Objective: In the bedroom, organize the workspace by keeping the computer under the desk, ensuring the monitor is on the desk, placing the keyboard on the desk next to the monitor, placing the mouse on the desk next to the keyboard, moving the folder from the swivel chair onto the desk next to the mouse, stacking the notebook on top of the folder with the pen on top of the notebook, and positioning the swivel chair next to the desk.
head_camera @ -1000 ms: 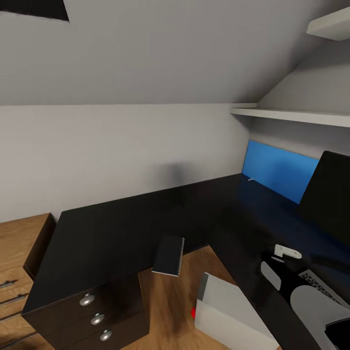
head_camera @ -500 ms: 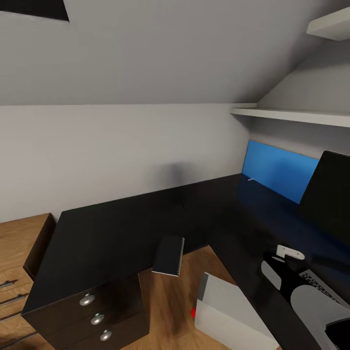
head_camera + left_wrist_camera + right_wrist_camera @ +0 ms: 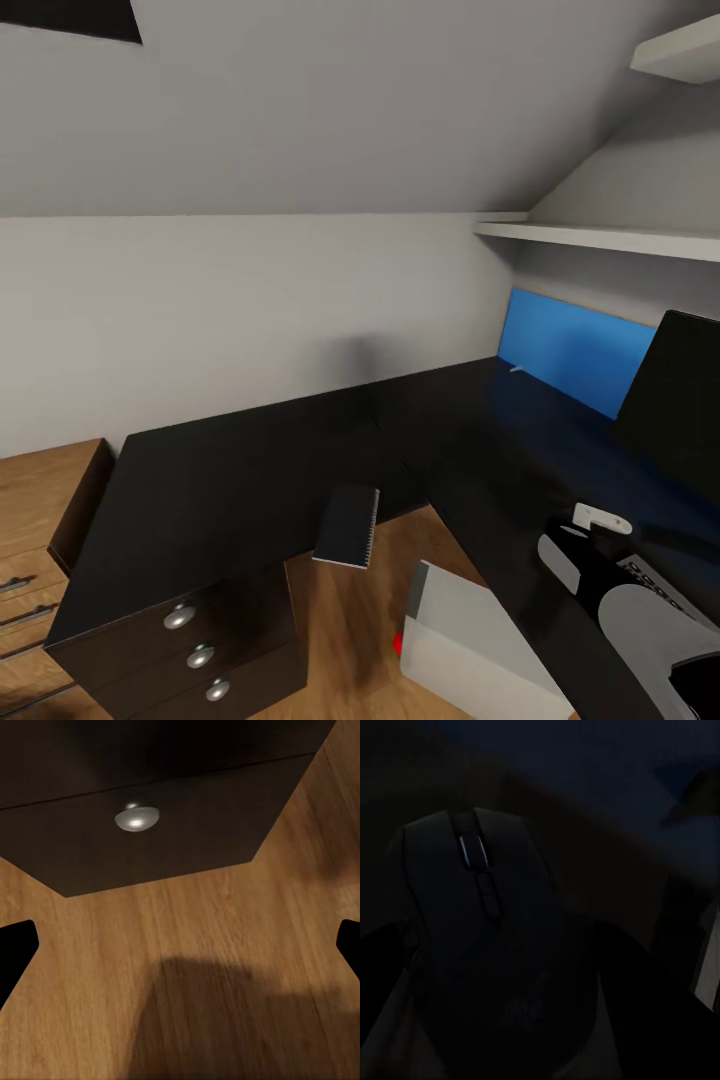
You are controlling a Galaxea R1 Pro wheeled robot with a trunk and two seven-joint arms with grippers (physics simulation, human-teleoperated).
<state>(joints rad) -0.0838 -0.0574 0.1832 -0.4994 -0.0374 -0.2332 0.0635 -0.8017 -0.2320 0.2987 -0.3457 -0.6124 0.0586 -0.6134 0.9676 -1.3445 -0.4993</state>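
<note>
1. Because the next move depends on the mouse (image 3: 487, 945), look first at the right wrist view. The mouse lies directly ahead of the right end effector (image 3: 592, 524) and very close to it.
2. Its long axis runs almost along the line of the fingers, slightly turned. The scroll wheel is at the far end and the rounded back is at the near end.
3. You cannot tell from this dark picture whether the right end effector is closed on the mouse or only placed around it. Pale shapes that may be the fingers show on both sides of its back, but contact is not clear.
4. Seen from the head, the right end effector is over the worktop (image 3: 230, 470), in front of the monitor (image 3: 680, 400). The keyboard (image 3: 655, 583), also in front of the monitor, is just beside this arm, so I judge that the mouse is already close to its place.
5. Your left end effector (image 3: 180, 945) is open, with its dark fingertips (image 3: 16, 945) wide apart. It looks at the wooden floor (image 3: 195, 967) and a drawer knob (image 3: 136, 817), far from the monitor, so the right arm is clearly the nearer one.
6. The notebook (image 3: 347, 527) lies at the inner corner of the worktop, well apart from the monitor, and hangs over the edge. A blue panel stands along the wall beside the monitor.
</note>
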